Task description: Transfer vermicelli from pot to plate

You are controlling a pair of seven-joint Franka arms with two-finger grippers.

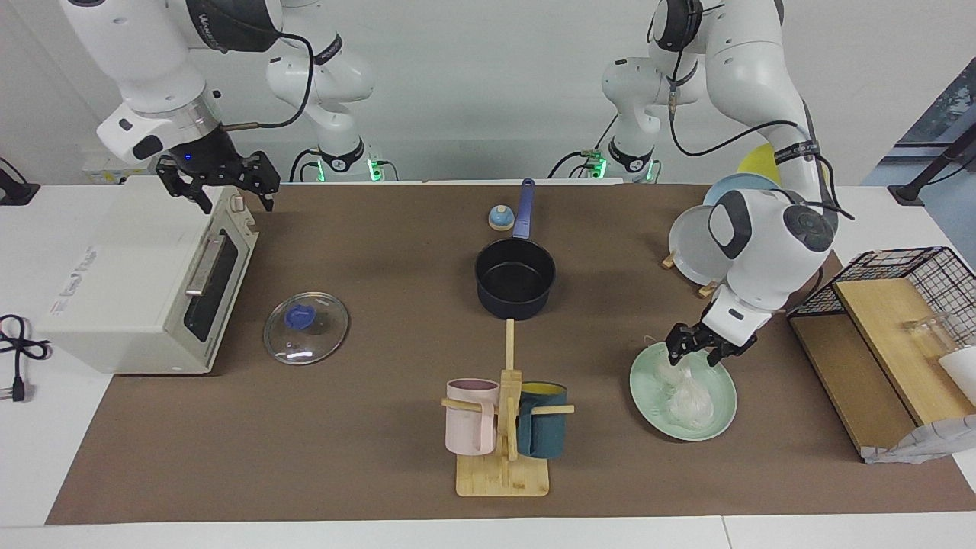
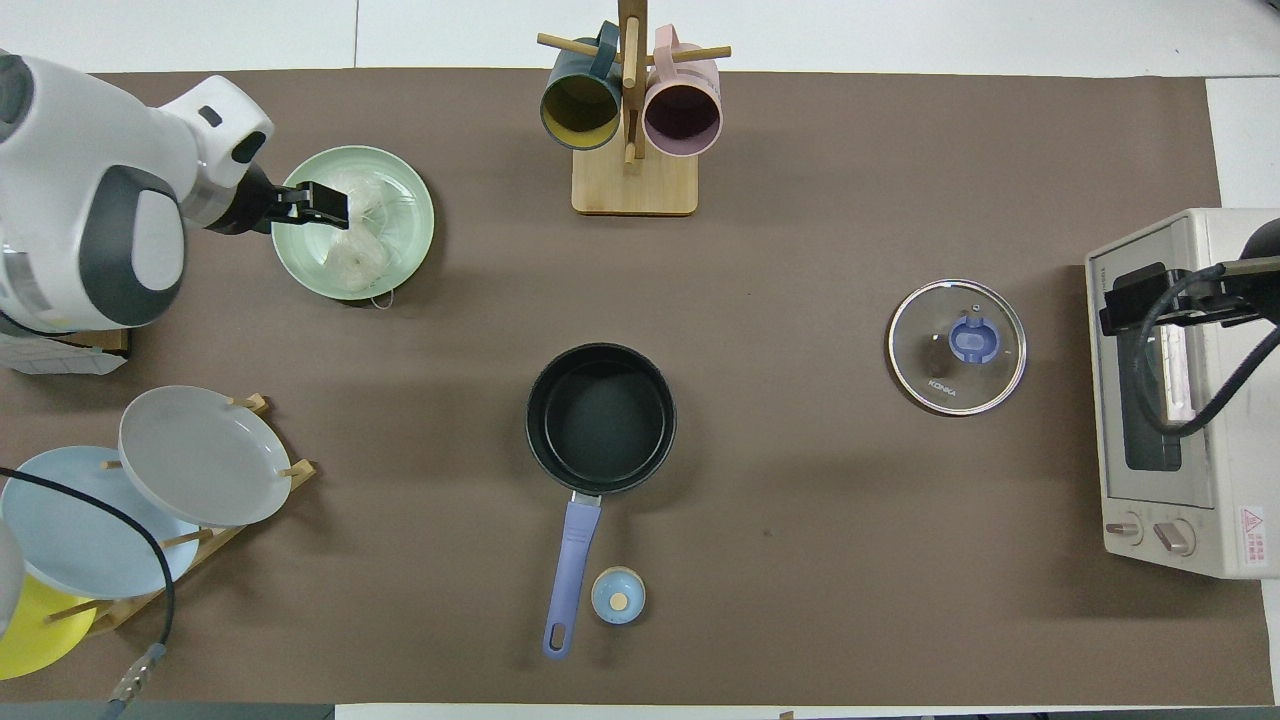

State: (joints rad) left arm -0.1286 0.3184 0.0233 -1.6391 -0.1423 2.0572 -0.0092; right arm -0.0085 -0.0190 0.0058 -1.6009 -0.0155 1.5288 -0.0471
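Observation:
The vermicelli (image 1: 690,393) lies as a whitish clump on the mint-green plate (image 1: 720,415), toward the left arm's end of the table. It also shows in the overhead view (image 2: 358,240) on the plate (image 2: 300,265). My left gripper (image 1: 698,352) hangs just over the plate's robot-side edge, fingers spread open and holding nothing; it also shows in the overhead view (image 2: 325,205). The navy pot (image 1: 515,278) with its blue handle stands empty mid-table (image 2: 600,418). My right gripper (image 1: 236,200) waits open over the toaster oven's top.
A mug rack (image 1: 503,427) with a pink and a teal mug stands beside the plate. A glass lid (image 1: 306,328) lies by the toaster oven (image 1: 145,282). A plate rack (image 2: 150,490), a small bell (image 1: 499,219) and a wire basket (image 1: 907,290) are also here.

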